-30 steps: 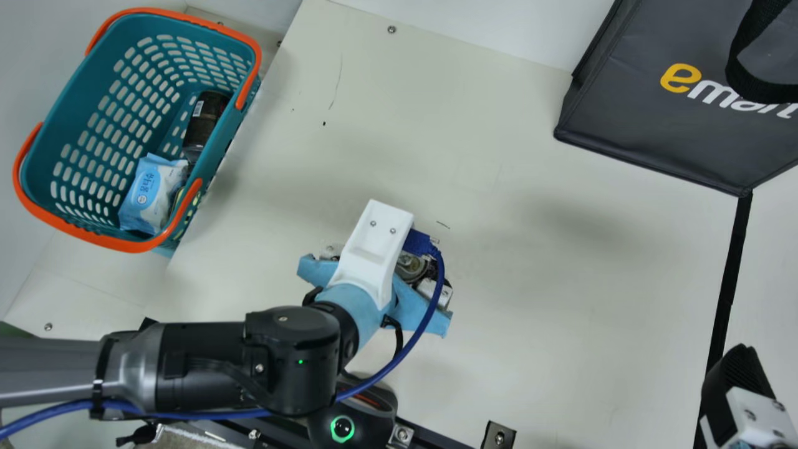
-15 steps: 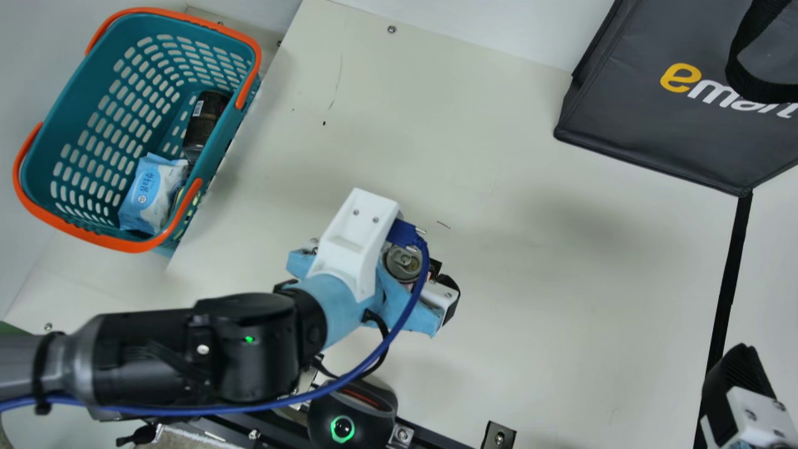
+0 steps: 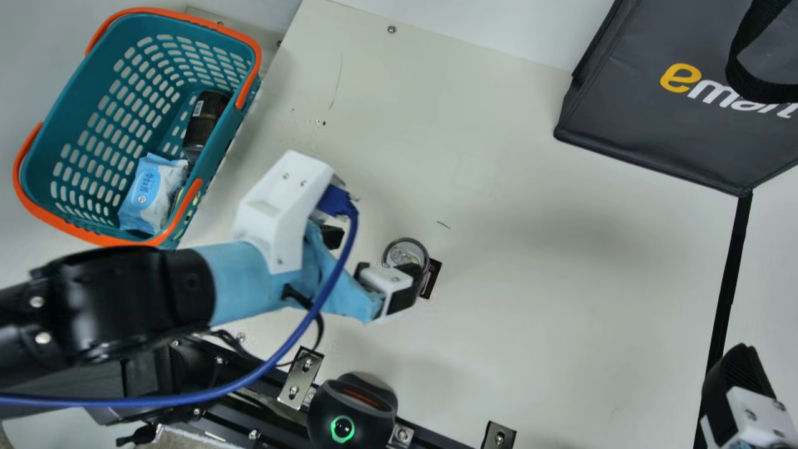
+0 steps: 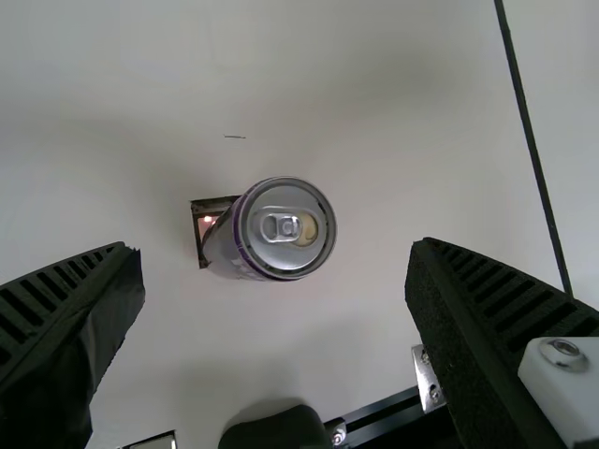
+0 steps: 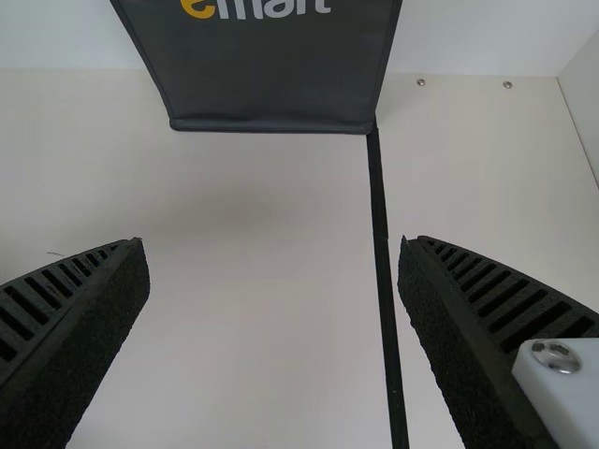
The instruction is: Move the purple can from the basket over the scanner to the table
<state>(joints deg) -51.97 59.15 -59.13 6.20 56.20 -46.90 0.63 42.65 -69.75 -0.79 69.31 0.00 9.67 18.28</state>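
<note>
Your cream table (image 3: 536, 312) smooth, scuffed; cylindrical purple can (image 3: 404, 251) upright on it; left gripper (image 3: 368, 264), right gripper (image 3: 739, 383) spread wide

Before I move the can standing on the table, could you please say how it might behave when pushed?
The can should feel fairly stiff, as its lid looks like undented metal. Standing upright, it might tip if pushed near the top. With its round side down, it would probably roll.

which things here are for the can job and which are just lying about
For the job:
- purple can, standing on the table
- basket
- scanner

Just lying about:
- blue-and-white pack, in the basket
- dark container, also there
- dark grey bag
</note>
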